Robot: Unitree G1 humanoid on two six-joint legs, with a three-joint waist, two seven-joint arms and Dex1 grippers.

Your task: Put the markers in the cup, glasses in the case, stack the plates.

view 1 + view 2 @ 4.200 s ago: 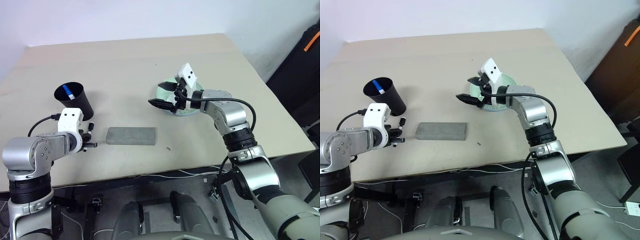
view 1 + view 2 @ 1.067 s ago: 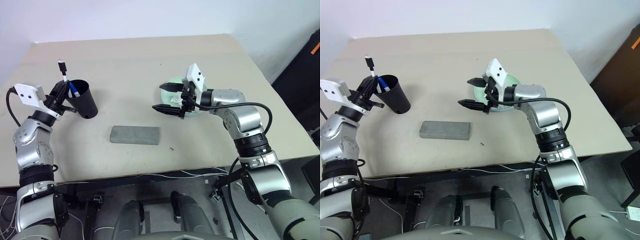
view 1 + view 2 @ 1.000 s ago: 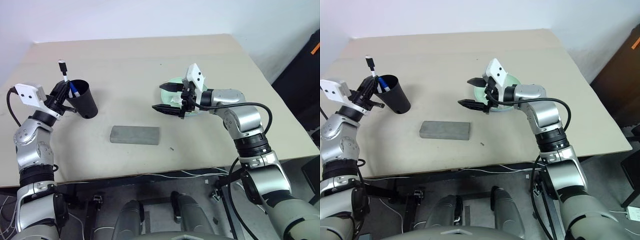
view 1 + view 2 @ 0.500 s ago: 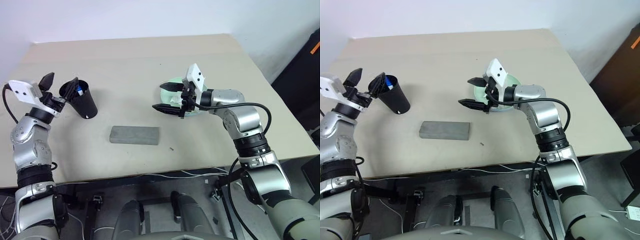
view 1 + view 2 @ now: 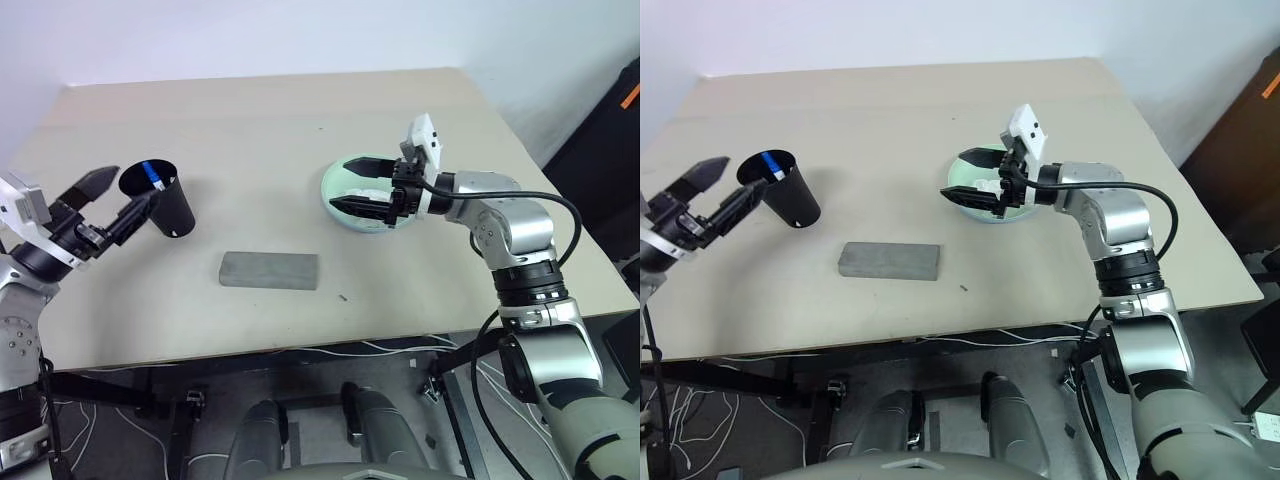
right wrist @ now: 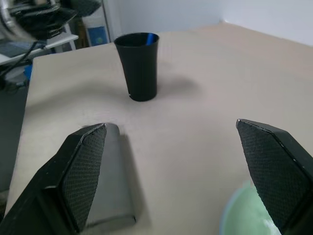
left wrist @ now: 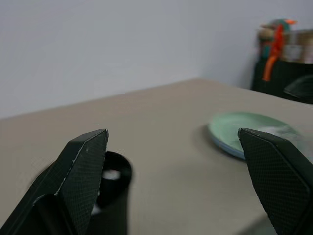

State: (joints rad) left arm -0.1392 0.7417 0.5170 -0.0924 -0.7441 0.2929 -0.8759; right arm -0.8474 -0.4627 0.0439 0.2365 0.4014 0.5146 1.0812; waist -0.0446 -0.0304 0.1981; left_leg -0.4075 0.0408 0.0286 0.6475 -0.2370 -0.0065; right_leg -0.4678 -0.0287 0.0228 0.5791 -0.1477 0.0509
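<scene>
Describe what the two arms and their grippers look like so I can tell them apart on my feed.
Both arms are silver-grey metal with black joint bands and a black cable looping along each. Each wrist carries a white block. The left gripper and right gripper are alike: two black, tapered fingers with a fine cross-hatched texture on the pads.

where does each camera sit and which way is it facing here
Left and right eye views: on the head, looking down over the beige table; both arms show.
Left wrist view: on the left arm, looking across the black tapered plastic cup toward the pale mint green round plate; own open fingers show.
Right wrist view: looking back at that cup and the grey rectangular case.
All share the cup.
</scene>
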